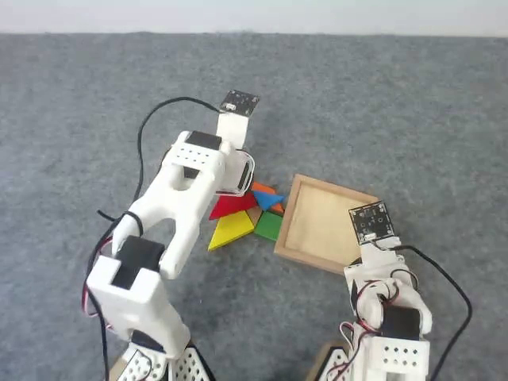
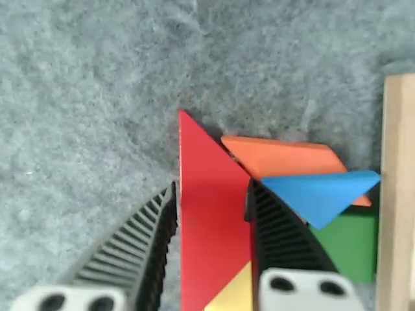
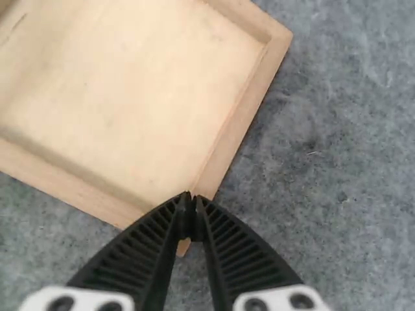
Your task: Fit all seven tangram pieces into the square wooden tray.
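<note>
The square wooden tray [image 1: 329, 222] lies a little right of the centre of the high view, on the grey desk [image 1: 397, 95], and no piece is inside it. The tangram pieces lie in a tight group just left of the tray, near the middle of the frame. There we count a red triangle [image 2: 211, 240], an orange piece [image 2: 285, 155], a blue triangle [image 2: 318, 194], a green piece [image 2: 350, 243] and a yellow piece [image 2: 233, 295]. The blue triangle lies partly over the orange and green ones and its tip almost reaches the tray rim.

The left gripper [image 2: 213, 188] is down over this group. Its fingers [image 2: 142, 246] stand on both sides of the red triangle, each right at an edge, so as far as we can see they are grasping it.

The right gripper [image 3: 190, 207] is at the lower right of the high view, above the near rim of the tray. Its fingers [image 3: 240, 253] are pressed together and hold nothing.
</note>
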Action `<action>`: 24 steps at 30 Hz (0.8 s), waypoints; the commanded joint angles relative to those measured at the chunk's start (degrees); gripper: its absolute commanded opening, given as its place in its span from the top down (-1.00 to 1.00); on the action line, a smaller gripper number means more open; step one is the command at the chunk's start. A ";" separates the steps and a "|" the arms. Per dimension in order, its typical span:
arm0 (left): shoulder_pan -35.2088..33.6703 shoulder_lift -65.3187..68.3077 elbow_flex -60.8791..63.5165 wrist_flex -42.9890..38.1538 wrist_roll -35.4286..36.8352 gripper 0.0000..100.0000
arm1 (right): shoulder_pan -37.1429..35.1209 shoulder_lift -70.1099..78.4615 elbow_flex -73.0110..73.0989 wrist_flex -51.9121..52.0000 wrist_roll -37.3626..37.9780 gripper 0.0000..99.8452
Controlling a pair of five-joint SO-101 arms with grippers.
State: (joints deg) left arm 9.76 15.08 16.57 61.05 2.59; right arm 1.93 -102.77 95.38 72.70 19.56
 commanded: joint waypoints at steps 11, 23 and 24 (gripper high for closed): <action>1.14 -9.32 5.05 -1.32 -2.29 0.66 | -0.66 -1.27 1.05 0.75 -0.09 0.98; 3.25 -28.13 20.97 -6.86 -8.79 0.66 | -0.66 -1.27 1.05 0.75 -0.09 0.98; 2.46 -27.34 20.53 -6.86 -8.88 0.64 | -0.66 -1.27 1.05 0.75 -0.09 0.98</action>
State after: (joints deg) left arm 14.33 -10.51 39.08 53.58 -5.58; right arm 1.93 -102.77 95.38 72.70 19.56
